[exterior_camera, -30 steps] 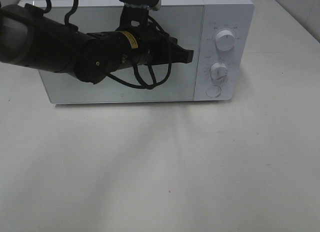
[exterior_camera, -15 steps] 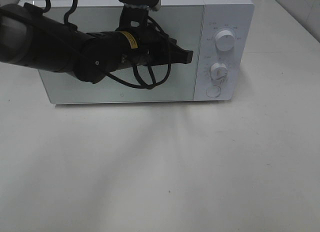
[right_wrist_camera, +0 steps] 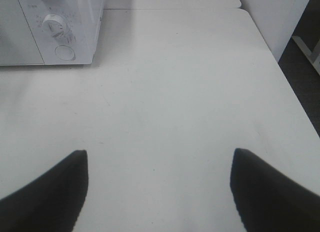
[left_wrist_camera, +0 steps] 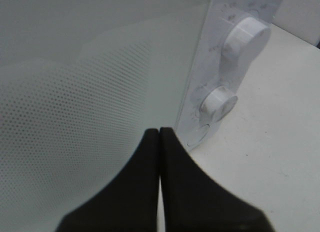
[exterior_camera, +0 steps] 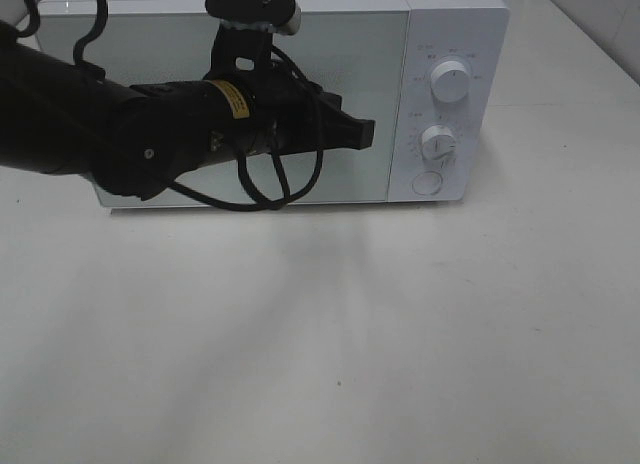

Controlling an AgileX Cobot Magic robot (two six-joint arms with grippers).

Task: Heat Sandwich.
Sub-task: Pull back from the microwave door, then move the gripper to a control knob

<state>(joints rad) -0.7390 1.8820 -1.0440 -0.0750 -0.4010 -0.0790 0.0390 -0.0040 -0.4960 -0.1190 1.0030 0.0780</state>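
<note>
A white box-shaped microwave oven stands at the far side of the pale, matte worktop, and its grey-tinted glass door is closed. On the white control panel at the oven's right end sit an upper round white dial, a lower round white dial beneath it and a flat round white button at the bottom. The black left arm, hung with looping black cables, reaches in from the left across the front of the door. The left claw is fully closed, its two black fingers pressed flat together with nothing between them. Its tip sits in front of the door's right part, near the edge where the door meets the control panel. The right claw is spread wide and holds nothing. It hangs over bare worktop to the right of the oven, well apart from it. The sandwich shows in none of the views, so where it lies cannot be told.
</note>
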